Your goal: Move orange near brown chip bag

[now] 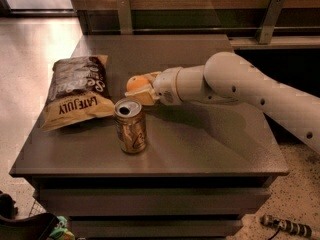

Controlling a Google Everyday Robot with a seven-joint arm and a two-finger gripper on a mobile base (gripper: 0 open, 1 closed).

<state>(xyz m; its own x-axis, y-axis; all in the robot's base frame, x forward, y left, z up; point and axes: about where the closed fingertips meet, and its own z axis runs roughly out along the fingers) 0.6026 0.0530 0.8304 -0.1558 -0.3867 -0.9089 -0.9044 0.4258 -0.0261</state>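
Observation:
The orange (135,82) is between the fingers of my gripper (139,88), which is opening just above the tabletop. It is a short way to the right of the brown chip bag (77,90), which lies flat on the left side of the table with its "LATE JULY" band toward the front. My white arm (240,86) reaches in from the right.
A gold-brown drink can (130,126) stands upright just in front of the gripper, close below the orange. The dark table (200,144) has its front edge near the can. A glass rail with metal posts (123,15) runs along the back.

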